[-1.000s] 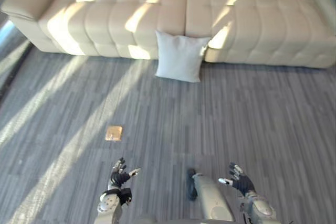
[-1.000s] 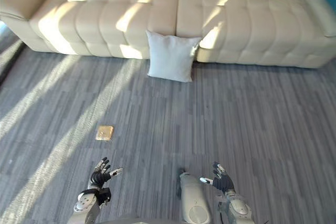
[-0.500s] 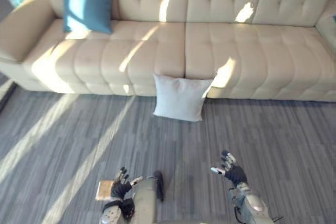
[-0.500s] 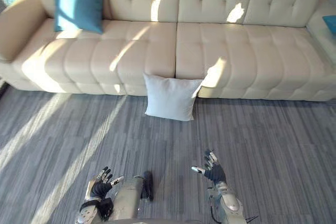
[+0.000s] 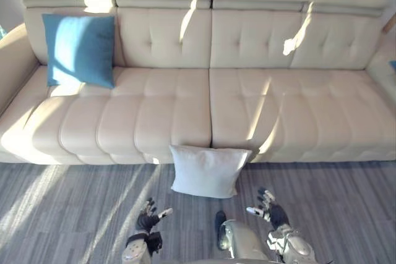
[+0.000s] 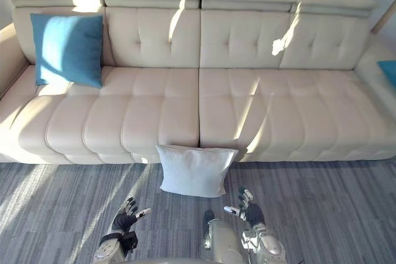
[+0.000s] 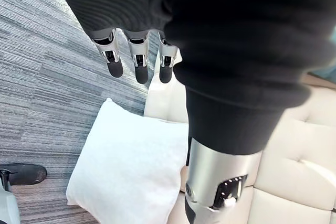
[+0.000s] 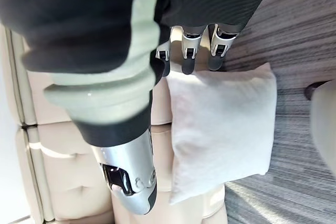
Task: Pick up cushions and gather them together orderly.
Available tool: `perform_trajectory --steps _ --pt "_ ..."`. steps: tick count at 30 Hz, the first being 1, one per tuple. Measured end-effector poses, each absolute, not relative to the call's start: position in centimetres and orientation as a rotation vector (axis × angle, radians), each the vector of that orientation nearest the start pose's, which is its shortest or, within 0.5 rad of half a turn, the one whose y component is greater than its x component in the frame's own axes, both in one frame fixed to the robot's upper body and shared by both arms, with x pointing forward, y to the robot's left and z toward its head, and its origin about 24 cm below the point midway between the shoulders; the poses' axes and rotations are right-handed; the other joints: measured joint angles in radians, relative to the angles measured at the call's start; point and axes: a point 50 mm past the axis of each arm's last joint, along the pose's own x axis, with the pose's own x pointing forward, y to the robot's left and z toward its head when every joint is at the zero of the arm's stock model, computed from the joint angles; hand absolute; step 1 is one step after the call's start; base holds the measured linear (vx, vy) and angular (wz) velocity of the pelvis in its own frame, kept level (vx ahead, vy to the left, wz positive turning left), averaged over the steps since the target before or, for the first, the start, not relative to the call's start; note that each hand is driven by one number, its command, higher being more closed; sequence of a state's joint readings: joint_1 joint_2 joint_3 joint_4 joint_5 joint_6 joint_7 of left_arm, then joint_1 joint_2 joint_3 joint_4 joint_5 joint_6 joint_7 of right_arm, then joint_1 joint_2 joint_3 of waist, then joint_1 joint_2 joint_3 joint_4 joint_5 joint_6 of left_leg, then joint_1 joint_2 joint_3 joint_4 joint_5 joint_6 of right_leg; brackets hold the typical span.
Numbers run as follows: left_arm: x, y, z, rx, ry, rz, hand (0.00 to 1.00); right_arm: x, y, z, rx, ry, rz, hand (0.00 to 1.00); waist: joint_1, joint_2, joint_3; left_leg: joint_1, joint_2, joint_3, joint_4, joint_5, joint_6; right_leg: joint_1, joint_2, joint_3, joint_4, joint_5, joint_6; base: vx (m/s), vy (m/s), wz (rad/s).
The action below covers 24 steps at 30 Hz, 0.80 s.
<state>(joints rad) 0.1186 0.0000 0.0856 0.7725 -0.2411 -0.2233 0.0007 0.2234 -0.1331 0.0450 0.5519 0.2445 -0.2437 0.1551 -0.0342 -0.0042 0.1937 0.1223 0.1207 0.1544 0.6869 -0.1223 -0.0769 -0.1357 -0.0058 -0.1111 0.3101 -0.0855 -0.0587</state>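
Note:
A white cushion (image 5: 207, 171) stands on the grey floor, leaning against the front of the cream sofa (image 5: 247, 109). A blue cushion (image 5: 80, 51) rests upright against the sofa's back at its left end. The edge of another blue cushion (image 6: 388, 69) shows at the sofa's far right. My left hand (image 5: 147, 219) is open, well above the floor, still some way short of the white cushion. My right hand (image 5: 269, 211) is open too, short of its right corner. Both wrist views show the white cushion (image 7: 131, 166) (image 8: 220, 124) past straight fingers (image 7: 137, 59) (image 8: 190, 45), untouched.
The sofa runs across the whole width of the view, with its left armrest (image 5: 9, 60) at the edge. Grey plank floor (image 5: 62, 214) with sun stripes lies in front of it.
The camera has moved toward the sofa, which now shows up to its headrests. The white cushion is much nearer my hands. The small tan thing on the floor has left the view.

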Motion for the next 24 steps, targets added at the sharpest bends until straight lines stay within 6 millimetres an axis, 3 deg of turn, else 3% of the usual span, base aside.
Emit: perform_trajectory --steps 1,2,4,6,7,8,10,12,14,19,22,24 --pt "14.9 17.3 -12.2 -0.242 0.646 0.245 0.00 14.9 -18.3 -9.3 0.137 0.502 0.015 0.00 0.020 0.005 -0.003 -0.060 0.034 0.026 0.113 -0.084 0.015 0.073 0.008 -0.001 -0.047 -0.009 -0.012 0.46 -0.076 -0.10" --pt "14.7 17.1 -12.2 -0.251 0.646 0.248 0.00 15.0 -18.4 -9.2 0.135 0.495 0.011 0.00 0.026 -0.016 -0.006 -0.131 0.038 0.044 0.117 -0.143 0.042 0.109 0.006 0.004 -0.073 -0.015 -0.016 0.33 -0.057 -0.18" --pt "14.7 16.7 -12.0 -0.261 0.635 0.243 0.00 15.7 -18.4 -8.7 0.135 0.460 0.012 0.00 0.050 0.000 -0.011 -0.226 0.023 0.039 0.017 -0.169 0.053 0.135 0.006 0.027 -0.103 -0.018 -0.011 0.26 -0.007 -0.40" --pt "14.4 16.4 -12.2 -0.265 0.645 0.242 0.00 16.1 -18.6 -8.3 0.131 0.438 0.005 0.00 0.058 0.008 -0.013 -0.259 -0.002 -0.017 -0.175 -0.145 0.032 0.151 0.011 0.059 -0.105 -0.032 0.011 0.25 0.055 -0.57" --pt "13.8 16.2 -12.4 -0.270 0.660 0.244 0.00 16.0 -18.7 -8.3 0.129 0.436 0.001 0.00 0.057 0.023 -0.021 -0.257 0.000 -0.044 -0.267 -0.106 0.024 0.158 0.027 0.062 -0.103 -0.043 0.023 0.32 0.134 -0.71" --pt "13.3 16.1 -12.6 -0.275 0.680 0.249 0.00 16.0 -18.6 -8.4 0.136 0.445 -0.016 0.00 0.055 0.045 -0.026 -0.235 0.013 -0.064 -0.316 -0.026 0.032 0.171 0.043 0.099 -0.082 -0.070 0.040 0.31 0.188 -0.68" --pt "13.5 16.4 -12.5 -0.265 0.668 0.249 0.00 15.9 -18.2 -8.2 0.148 0.431 -0.012 0.00 0.053 0.016 -0.033 -0.211 -0.006 -0.041 -0.348 -0.027 0.031 0.164 0.021 0.115 -0.064 -0.087 0.063 0.22 0.161 -0.38" --pt "14.5 16.9 -12.1 -0.247 0.638 0.240 0.00 16.0 -17.9 -8.0 0.153 0.417 -0.010 0.00 0.052 -0.011 -0.032 -0.225 -0.020 -0.017 -0.363 -0.035 0.043 0.130 0.004 0.136 -0.053 -0.104 0.072 0.11 0.101 -0.22" --pt "16.4 17.3 -11.0 -0.230 0.573 0.239 0.00 17.4 -17.3 -7.4 0.152 0.375 -0.002 0.00 0.051 -0.028 -0.007 -0.287 -0.020 0.002 -0.322 -0.043 0.055 0.065 0.004 0.166 -0.025 -0.105 0.074 0.08 0.122 -0.35" --pt "20.4 18.3 -7.7 -0.228 0.382 0.277 0.00 21.1 -17.4 -5.1 0.129 0.253 -0.030 0.00 0.059 -0.017 0.090 -0.451 0.001 0.003 -0.186 -0.063 0.079 -0.099 0.015 0.176 0.103 -0.115 0.087 -0.05 0.056 -0.11" --pt "22.3 19.2 -6.0 -0.256 0.293 0.329 0.00 23.0 -18.0 -3.4 0.128 0.163 -0.066 0.00 0.081 -0.015 0.166 -0.540 0.008 0.001 -0.083 -0.105 0.082 -0.206 0.019 0.192 0.236 -0.172 0.091 -0.11 0.023 -0.09" --pt "23.0 20.4 -5.3 -0.271 0.253 0.383 0.00 24.3 -18.2 -2.3 0.117 0.120 -0.070 0.00 0.080 -0.015 0.193 -0.626 0.018 -0.006 -0.004 -0.135 0.085 -0.293 0.024 0.190 0.322 -0.207 0.093 -0.18 0.012 -0.03"
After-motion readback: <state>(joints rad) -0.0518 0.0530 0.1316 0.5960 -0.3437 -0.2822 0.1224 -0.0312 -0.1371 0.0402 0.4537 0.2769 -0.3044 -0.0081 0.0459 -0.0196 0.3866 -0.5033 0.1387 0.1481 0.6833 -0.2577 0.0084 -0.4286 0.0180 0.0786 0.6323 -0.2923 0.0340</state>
